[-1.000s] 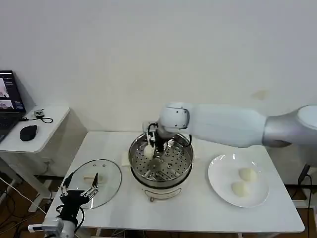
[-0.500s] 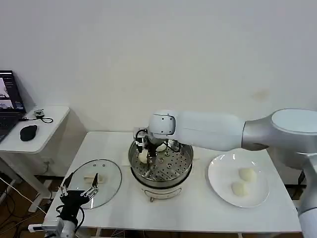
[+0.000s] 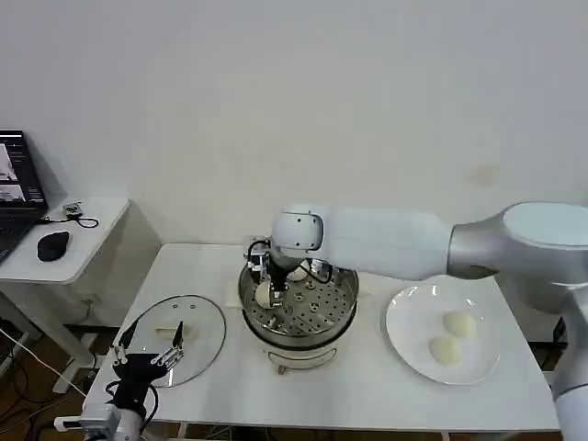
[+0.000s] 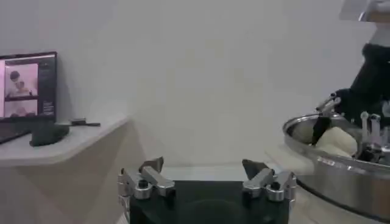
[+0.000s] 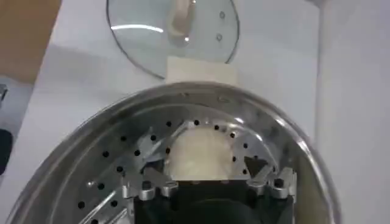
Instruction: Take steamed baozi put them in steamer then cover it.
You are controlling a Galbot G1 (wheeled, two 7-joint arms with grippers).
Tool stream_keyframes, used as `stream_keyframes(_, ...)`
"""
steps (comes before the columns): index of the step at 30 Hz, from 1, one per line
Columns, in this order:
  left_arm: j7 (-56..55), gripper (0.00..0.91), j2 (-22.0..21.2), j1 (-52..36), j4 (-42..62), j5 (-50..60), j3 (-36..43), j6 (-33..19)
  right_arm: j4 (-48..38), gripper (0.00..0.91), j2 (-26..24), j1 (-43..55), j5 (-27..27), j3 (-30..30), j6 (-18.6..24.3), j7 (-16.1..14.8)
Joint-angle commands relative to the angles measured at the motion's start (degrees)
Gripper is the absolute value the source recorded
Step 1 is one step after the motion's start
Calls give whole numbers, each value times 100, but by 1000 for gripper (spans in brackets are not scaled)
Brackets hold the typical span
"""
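My right hand (image 3: 269, 287) was lowered inside the steamer (image 3: 299, 312), at the side of the pot toward the desk's left edge, its fingers (image 5: 146, 182) spread either side of one steamed baozi (image 5: 201, 155). That bun sat on the perforated tray (image 5: 122, 164); whether the fingers were pressing it or merely flanking it could not be determined. A second bun (image 3: 299, 272) lay on the tray toward the desk's far edge, just beside the hand.

The steamer stood at the middle of the desk (image 3: 220, 386). Two more buns (image 3: 458, 322) rested on the white plate (image 3: 404, 340) near the desk's right edge, well apart from the steamer. The glass lid (image 3: 197, 331) lay flat near the desk's left edge.

My left hand (image 3: 147, 355) hung at the desk's front-left corner, just in front of the lid, fingers spread wide and holding nothing.
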Motion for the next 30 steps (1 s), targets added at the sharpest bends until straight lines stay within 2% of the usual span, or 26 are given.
stream_keyframes(1, 7, 907, 9, 4, -29, 1, 17, 6, 992, 907, -1464, 807, -899, -55, 526, -649)
stream_keyframes(5, 8, 907, 35, -18, -16, -15, 15, 15, 1374, 907, -2269, 1032, -1275, -72, 804, -1002)
stream_keyframes(6, 9, 907, 41, -17, -14, -15, 21, 14, 1469, 907, -2653, 1084, -1394, -36, 929, -1125)
stream_keyframes(11, 21, 907, 77, 8, 0, -3, 65, 11, 1629, 907, -3861, 1090, -1817, 71, 1399, -1494)
stream_keyframes(12, 21, 907, 76, 11, -6, 6, 79, 14, 1706, 907, -4170, 1060, -1931, 88, 1625, -1629)
stream_keyframes(16, 41, 907, 70, 27, -71, 36, 149, 33, 1952, 907, -4880, 682, -2391, 329, 1986, -1885)
stream_keyframes(17, 42, 907, 67, 27, -68, 40, 162, 33, 2039, 907, -5181, 434, -2740, 414, 2169, -1944)
stream_keyframes(18, 42, 907, 63, 26, -62, 45, 174, 34, 2063, 907, -5265, 374, -2740, 454, 2191, -1953)
stream_keyframes(20, 45, 907, 48, 26, -43, 52, 198, 35, 2167, 907, -5793, 82, -3216, 481, 2403, -1967)
stream_keyframes(22, 48, 907, 39, 32, -24, 63, 223, 35, 2211, 907, -5999, -102, -3528, 504, 2505, -1945)
stream_keyframes(23, 49, 907, 38, 37, -21, 68, 229, 33, 2227, 907, -6157, -464, -3706, 701, 2605, -1895)
stream_keyframes(27, 56, 907, 25, 50, -20, 89, 241, 30, 2252, 907, -6433, -889, -3926, 901, 2796, -1817)
stream_keyframes(28, 58, 907, 18, 60, -21, 92, 241, 31, 2238, 907, -6486, -1271, -3982, 1115, 2833, -1770)
stream_keyframes(29, 61, 907, 12, 68, -25, 98, 244, 30, 2199, 907, -6546, -2117, -4023, 2064, 2839, -1740)
stream_keyframes(30, 62, 907, 1, 77, -25, 108, 249, 28, 2183, 907, -6546, -2164, -4042, 2069, 2834, -1701)
